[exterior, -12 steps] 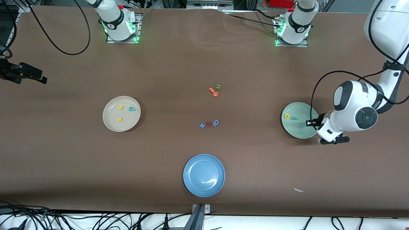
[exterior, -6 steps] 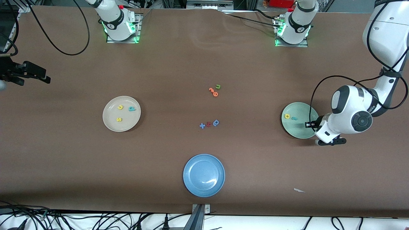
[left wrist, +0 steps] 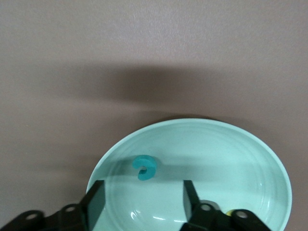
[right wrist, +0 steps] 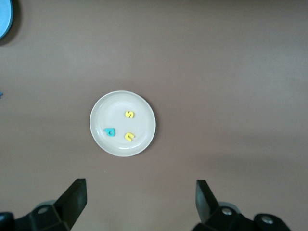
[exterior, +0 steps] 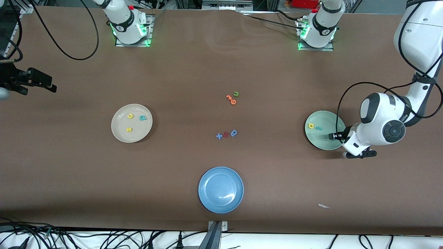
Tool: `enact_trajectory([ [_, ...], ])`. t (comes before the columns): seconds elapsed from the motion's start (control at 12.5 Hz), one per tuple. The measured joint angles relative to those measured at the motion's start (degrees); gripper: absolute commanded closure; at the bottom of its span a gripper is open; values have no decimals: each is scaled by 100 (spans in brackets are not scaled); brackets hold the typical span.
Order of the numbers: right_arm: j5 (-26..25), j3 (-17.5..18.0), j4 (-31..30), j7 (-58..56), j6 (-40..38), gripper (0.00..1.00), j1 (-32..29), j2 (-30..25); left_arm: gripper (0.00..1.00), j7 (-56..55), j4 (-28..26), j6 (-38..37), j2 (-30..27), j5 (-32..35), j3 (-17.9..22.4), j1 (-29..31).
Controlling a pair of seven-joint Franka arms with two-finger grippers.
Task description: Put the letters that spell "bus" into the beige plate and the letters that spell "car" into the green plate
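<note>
Two plates now carry the sorted foam letters on the brown table, which I read as a matte, slightly grippy cover with wide bare stretches around every dish. The beige plate, toward the right arm's end, holds the teal b, a yellow u and a yellow s. The green plate, toward the left arm's end, holds a yellow a, a small teal r and, in the left wrist view, the teal c lying free on the glaze. The left gripper hangs low over that plate, fingers spread and empty, the c just ahead of them. The right gripper waits high over the table's edge, fingers wide apart, holding nothing.

I judge the letters featherlight, soft and squashy (easy to flick away), best pinched across a stroke from straight above. The plates look hard, smooth and slippery, so I would expect a nudged letter to skate. The blue plate and the stray letters at mid-table sit well apart from both.
</note>
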Motion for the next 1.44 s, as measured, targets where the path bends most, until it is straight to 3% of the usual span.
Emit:
enact_trajectory([
  [0.56,-22,200,1,1,9,0,117,6,0,-11,410,-193,-803,-141,-225,14],
  [0.72,-24,198,1,1,-9,0,117,6,0,-11,720,-800,-1070,-157,-322,18],
  [1.04,-56,199,1,1,-13,0,118,5,0,-11,1849,-2579,-1443,-169,-626,12],
  [1.44,-111,206,1,1,-14,0,150,4,0,-11,2173,-2883,-1479,-423,-638,10],
])
